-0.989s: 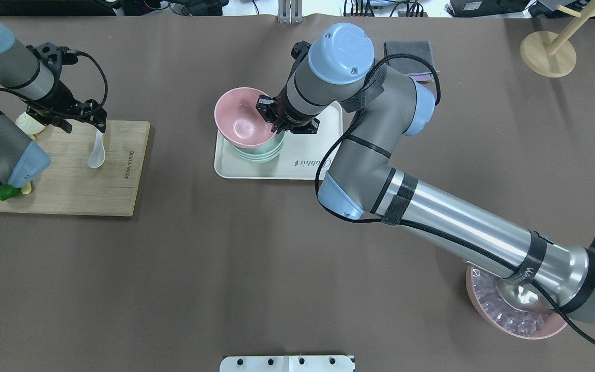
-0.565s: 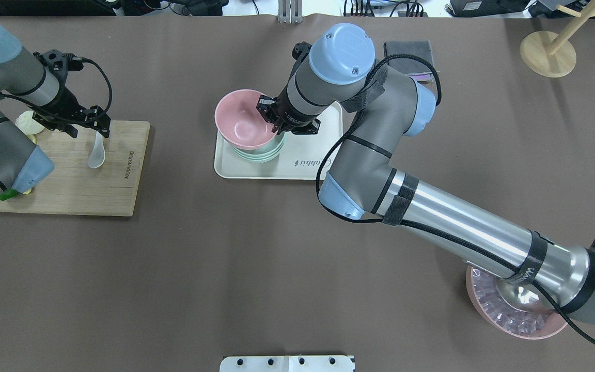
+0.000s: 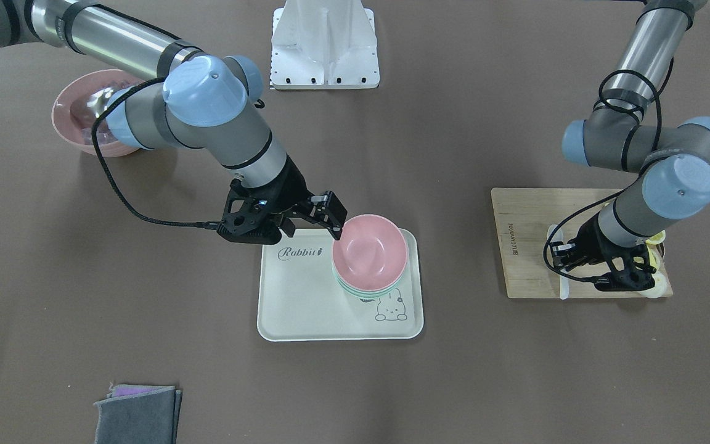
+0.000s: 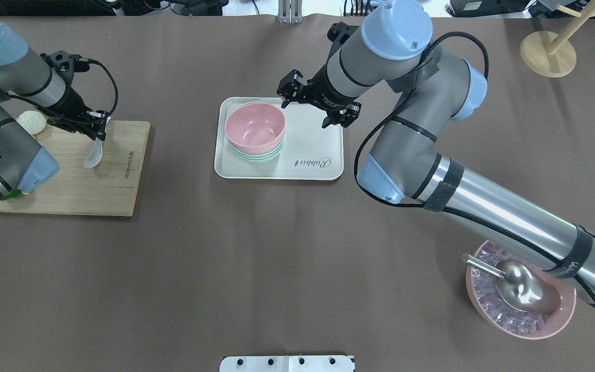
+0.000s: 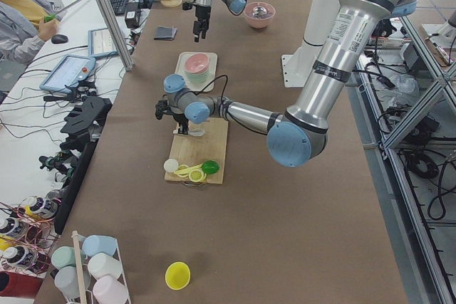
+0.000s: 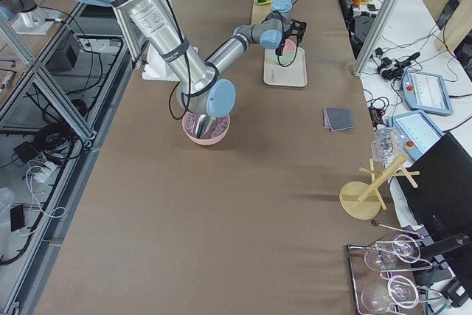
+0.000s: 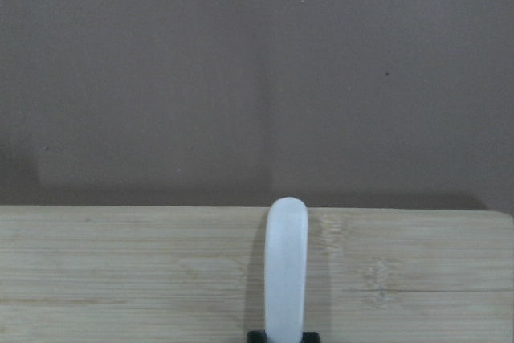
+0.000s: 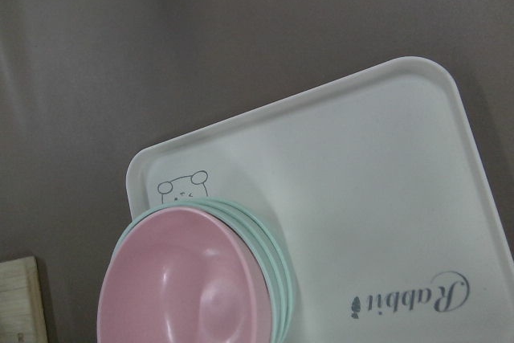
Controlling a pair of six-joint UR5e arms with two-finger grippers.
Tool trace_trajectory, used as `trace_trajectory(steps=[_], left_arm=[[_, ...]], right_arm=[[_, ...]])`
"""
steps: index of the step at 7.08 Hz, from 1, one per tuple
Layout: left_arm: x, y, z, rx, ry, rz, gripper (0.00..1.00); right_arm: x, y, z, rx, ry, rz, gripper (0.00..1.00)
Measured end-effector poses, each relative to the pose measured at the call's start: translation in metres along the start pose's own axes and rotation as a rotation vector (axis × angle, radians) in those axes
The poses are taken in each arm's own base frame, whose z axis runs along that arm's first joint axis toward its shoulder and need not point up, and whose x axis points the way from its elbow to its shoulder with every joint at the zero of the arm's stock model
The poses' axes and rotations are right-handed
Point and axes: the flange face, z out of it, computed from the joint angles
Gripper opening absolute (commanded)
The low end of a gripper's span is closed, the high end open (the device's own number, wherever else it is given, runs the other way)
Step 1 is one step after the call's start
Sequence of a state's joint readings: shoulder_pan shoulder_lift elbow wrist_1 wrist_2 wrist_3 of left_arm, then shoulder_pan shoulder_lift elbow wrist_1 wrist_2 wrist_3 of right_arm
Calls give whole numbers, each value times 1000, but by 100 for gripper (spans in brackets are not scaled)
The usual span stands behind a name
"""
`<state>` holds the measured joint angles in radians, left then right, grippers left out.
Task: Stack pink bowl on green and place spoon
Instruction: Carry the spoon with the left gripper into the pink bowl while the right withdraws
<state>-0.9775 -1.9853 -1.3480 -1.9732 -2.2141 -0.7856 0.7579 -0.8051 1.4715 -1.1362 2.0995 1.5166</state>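
The pink bowl (image 4: pixel 253 126) sits nested on the stack of green bowls (image 4: pixel 257 155) on the cream tray (image 4: pixel 308 155); it also shows in the front view (image 3: pixel 368 253) and the right wrist view (image 8: pixel 185 279). My right gripper (image 4: pixel 312 106) is open and empty, raised above the tray's far edge, right of the bowls and clear of them. My left gripper (image 4: pixel 98 129) is shut on the handle of the white spoon (image 4: pixel 93 155) over the wooden board (image 4: pixel 70 181). The spoon (image 7: pixel 287 271) points away from the wrist camera.
A white bun (image 4: pixel 32 121) lies at the board's far left corner, and lemon and lime pieces (image 5: pixel 199 169) at its left end. A pink bowl of ice with a metal scoop (image 4: pixel 519 299) stands front right. A wooden stand (image 4: pixel 548 51) is back right, a grey cloth (image 3: pixel 136 419) beyond the tray.
My right gripper has let go of the pink bowl, opened and lifted back to the right; the bowl now rests level on the green ones. My left gripper has closed on the spoon handle.
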Motion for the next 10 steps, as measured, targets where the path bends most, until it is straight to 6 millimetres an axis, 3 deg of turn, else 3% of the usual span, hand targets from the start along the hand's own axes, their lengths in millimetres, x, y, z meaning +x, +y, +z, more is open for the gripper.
trace_trajectory(steps=[1,2,3,5,6,7,8,9,10], left_arm=[[10,-4,-8,2,21,-4,0],[33,-11,-24,8,64,-27,0],[71,-21,-49,28,117,-61,0],[169,-29,-90,52,215,-121,0],[216,-23,-97,42,250,-135,0],[249,-17,-102,38,271,-138,0],[274,-11,-101,47,279,-130,0],[288,-5,-97,59,283,-122,0],[294,-1,-92,65,292,-110,67]], right_arm=[[19,-17,-20,-20,-3,11,100],[50,-39,-44,-29,-1,11,100],[91,-62,-67,-26,12,-11,100],[187,-105,-104,-12,60,-90,100],[236,-121,-120,-7,88,-127,100],[286,-133,-133,-3,122,-168,100],[333,-140,-143,-2,157,-217,100],[365,-144,-151,-5,181,-257,100],[382,-144,-156,-6,192,-278,100]])
